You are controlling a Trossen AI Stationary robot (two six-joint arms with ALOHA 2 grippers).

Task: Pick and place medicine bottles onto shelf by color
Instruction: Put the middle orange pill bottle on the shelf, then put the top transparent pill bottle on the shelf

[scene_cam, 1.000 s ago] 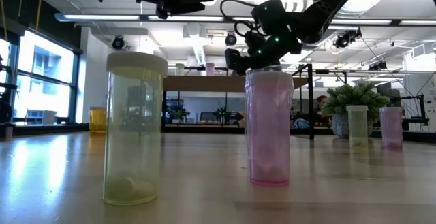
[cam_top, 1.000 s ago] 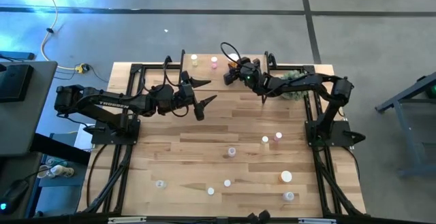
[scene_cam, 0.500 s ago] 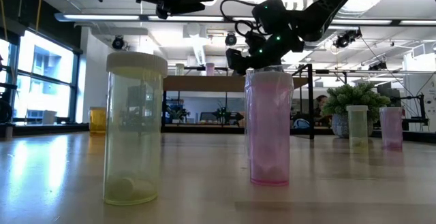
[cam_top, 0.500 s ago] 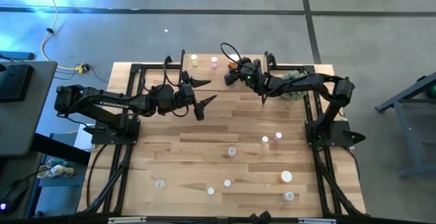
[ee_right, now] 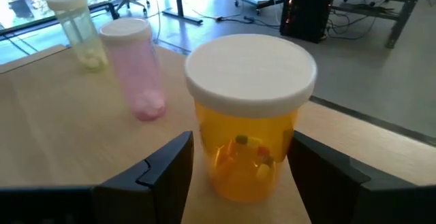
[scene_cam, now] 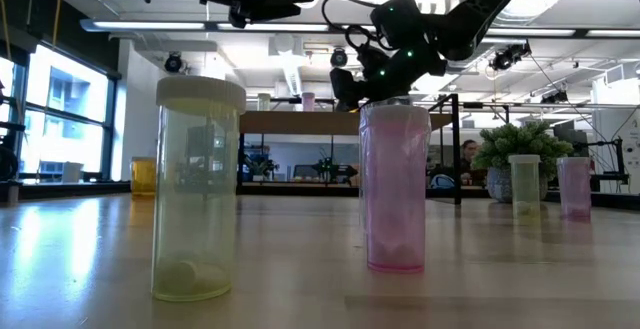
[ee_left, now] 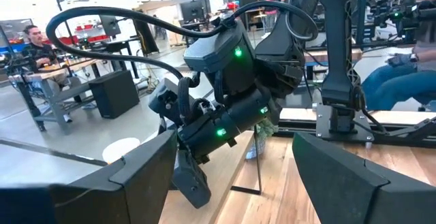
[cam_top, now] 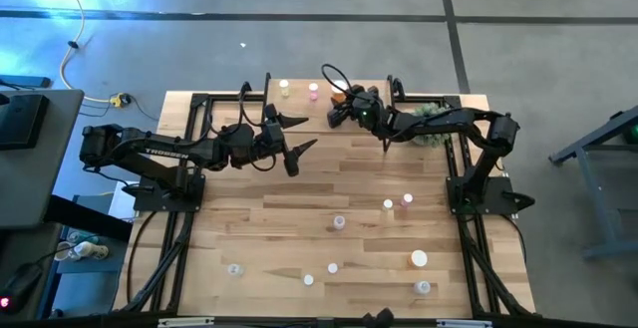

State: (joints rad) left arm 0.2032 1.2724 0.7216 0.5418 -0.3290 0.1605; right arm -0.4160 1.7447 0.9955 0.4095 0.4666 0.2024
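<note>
The shelf (cam_top: 299,109) stands at the table's far middle; its board (ee_right: 61,135) bears a yellow bottle (cam_top: 284,87), a pink bottle (cam_top: 313,90) and an orange bottle (ee_right: 248,142) with a white cap. My right gripper (ee_right: 242,166) is open and reaches over the shelf from the right. Its fingers stand close on either side of the orange bottle's body, and the bottle rests upright on the board. My left gripper (cam_top: 302,135) hangs open and level above the table beside the shelf's near left edge, with nothing between its fingers.
Several more bottles stand scattered on the table's near half, among them a yellow one (scene_cam: 197,189) and a pink one (scene_cam: 397,184) close to the low camera. A small green plant (cam_top: 429,119) sits at the far right beside my right arm. People sit in the room beyond.
</note>
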